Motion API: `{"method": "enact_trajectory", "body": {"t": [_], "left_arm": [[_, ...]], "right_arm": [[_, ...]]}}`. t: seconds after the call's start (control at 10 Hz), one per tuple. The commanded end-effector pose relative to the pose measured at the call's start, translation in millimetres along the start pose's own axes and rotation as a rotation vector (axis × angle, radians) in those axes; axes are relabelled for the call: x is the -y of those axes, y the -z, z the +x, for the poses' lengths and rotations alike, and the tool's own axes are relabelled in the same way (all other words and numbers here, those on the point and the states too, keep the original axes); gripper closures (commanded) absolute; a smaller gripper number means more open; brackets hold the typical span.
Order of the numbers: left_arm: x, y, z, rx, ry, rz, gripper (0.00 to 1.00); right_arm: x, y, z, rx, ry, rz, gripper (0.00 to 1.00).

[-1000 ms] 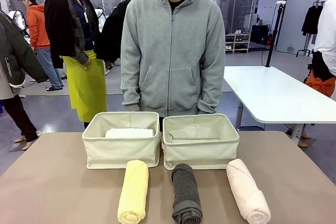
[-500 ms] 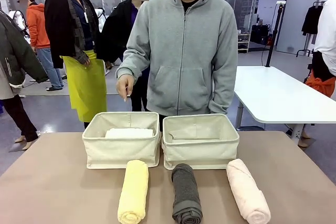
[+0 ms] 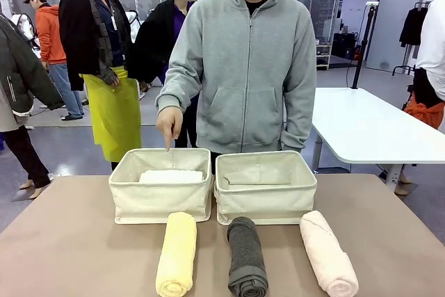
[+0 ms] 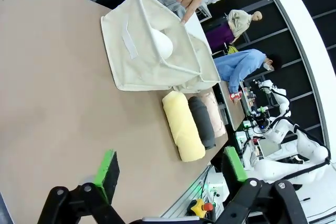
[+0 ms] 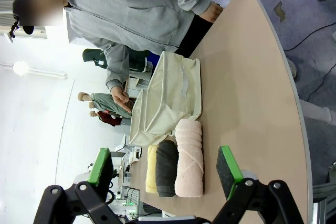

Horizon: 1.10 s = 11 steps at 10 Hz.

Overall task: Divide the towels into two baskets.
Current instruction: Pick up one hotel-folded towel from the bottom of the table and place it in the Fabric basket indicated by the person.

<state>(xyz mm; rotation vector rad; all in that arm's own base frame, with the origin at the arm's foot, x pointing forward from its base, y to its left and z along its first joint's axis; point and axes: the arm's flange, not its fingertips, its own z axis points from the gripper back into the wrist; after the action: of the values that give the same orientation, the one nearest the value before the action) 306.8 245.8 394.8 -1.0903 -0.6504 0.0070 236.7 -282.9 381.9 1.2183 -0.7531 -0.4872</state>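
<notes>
Person's hand (image 3: 168, 122) points into the left cream canvas basket (image 3: 160, 203)!
Front view: rolled white terry towel (image 3: 172, 177) inside, matching right basket (image 3: 268, 203) just beside; pale yellow towel roll (image 3: 176, 252), dark grey towel roll (image 3: 247, 263), pale pink towel roll (image 3: 328, 261) lie on the brown worktop (image 3: 69, 241) in front. Left wrist view: left gripper (image 4: 170, 166) wide open. Right wrist view: right gripper (image 5: 165, 165) wide open.

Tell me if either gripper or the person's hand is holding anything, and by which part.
Nothing is held. The left gripper and right gripper hang open, jaws empty. The person's hand only points down at the basket with the white towel.
</notes>
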Motion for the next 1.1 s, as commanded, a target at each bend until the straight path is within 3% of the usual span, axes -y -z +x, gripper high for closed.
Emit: {"method": "enact_trajectory", "body": {"t": [0.0,0.4,0.6,1.0], "left_arm": [[2,-3,-1,0.002,-0.008,-0.017,0.0],[0,0,0,0.0,0.0,-0.002,0.0],[37,37,7,-0.142,0.078,-0.025,0.0],[114,135,17,-0.433,0.063,0.155,0.0]], "right_arm": [[-4,-1,0,0.012,0.003,0.012,0.0],[-4,-1,0,0.012,0.003,0.012,0.0],[-4,-1,0,0.012,0.003,0.012,0.0],[-4,-1,0,0.012,0.003,0.012,0.0]]}}
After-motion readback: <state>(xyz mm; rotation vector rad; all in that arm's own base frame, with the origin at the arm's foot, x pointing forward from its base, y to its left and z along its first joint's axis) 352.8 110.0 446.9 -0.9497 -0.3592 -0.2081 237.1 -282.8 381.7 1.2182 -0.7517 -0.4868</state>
